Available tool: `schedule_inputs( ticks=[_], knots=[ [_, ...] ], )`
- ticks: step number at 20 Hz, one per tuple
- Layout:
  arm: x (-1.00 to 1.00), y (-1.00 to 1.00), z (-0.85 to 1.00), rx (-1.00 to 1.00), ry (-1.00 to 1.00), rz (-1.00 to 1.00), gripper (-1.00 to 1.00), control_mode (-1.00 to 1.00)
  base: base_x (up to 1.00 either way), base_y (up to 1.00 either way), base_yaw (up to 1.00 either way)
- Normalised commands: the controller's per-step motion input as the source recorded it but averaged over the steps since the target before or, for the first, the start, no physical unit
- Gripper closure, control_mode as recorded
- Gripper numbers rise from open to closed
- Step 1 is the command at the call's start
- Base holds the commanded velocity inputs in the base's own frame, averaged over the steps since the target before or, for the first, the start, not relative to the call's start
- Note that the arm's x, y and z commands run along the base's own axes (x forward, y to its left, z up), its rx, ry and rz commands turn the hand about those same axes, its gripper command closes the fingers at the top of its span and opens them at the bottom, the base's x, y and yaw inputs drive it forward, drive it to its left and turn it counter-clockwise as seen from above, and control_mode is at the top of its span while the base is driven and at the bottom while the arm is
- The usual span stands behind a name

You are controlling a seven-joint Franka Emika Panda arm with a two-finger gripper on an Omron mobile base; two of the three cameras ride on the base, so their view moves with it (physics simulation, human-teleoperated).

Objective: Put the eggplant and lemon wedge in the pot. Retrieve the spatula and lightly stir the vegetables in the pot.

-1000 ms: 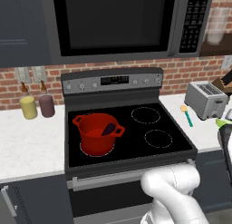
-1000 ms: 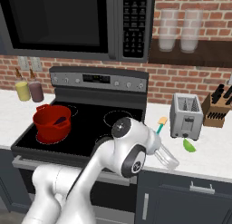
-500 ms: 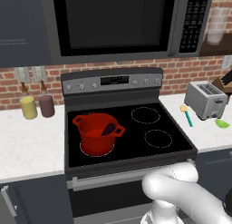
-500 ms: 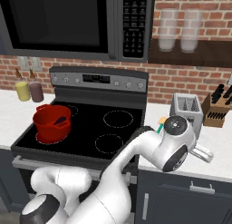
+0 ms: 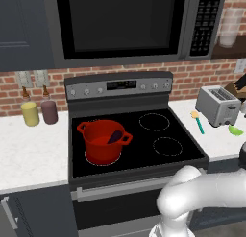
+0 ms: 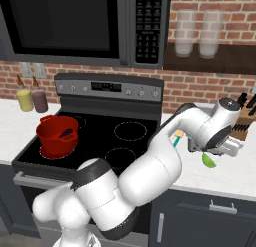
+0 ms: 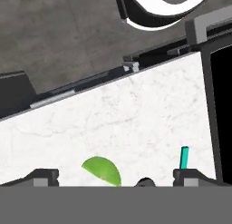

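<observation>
Over the white counter (image 7: 136, 123), the gripper (image 7: 115, 175) hangs wide open, lemon wedge (image 7: 102, 170) between its fingertips (image 7: 43, 177), spatula (image 7: 184, 157) beside one.

Bare white marble table (image 7: 136, 123) lies around the green lemon wedge (image 7: 102, 170); the silver metal toaster (image 5: 217, 105) stands just behind it.

No readable text anywhere, stove control panel display (image 5: 121, 84) lit but digits too blurred to make out, microwave keypad (image 5: 206, 20) a grid of pale marks with none legible, toaster (image 5: 217, 105) without brand or label
</observation>
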Motion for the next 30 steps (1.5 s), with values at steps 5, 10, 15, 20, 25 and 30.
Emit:
schedule_inputs(
  ticks=[5, 10, 15, 20, 25, 30],
  knots=[
    [0.29, -0.02, -0.71, 0.00, 0.13, 0.26, -1.00, -1.00, 0.00, 0.00, 0.00],
    [0.34, 0.00, -0.72, 0.00, 0.06, 0.26, -1.00, -1.00, 0.00, 0.00, 0.00],
    [0.28, 0.00, -0.67, 0.00, 0.04, 0.24, -1.00, -1.00, 0.00, 0.00, 0.00],
    [0.16, -0.05, -0.48, 0.00, 0.04, 0.19, -1.00, -1.00, 0.00, 0.00, 0.00],
    [0.00, -0.15, -0.36, 0.00, 0.00, 0.15, -1.00, -1.00, 0.00, 0.00, 0.00],
    [0.00, -0.16, -0.35, 0.00, 0.00, 0.15, -1.00, -1.00, 0.00, 0.00, 0.00]
  ],
)
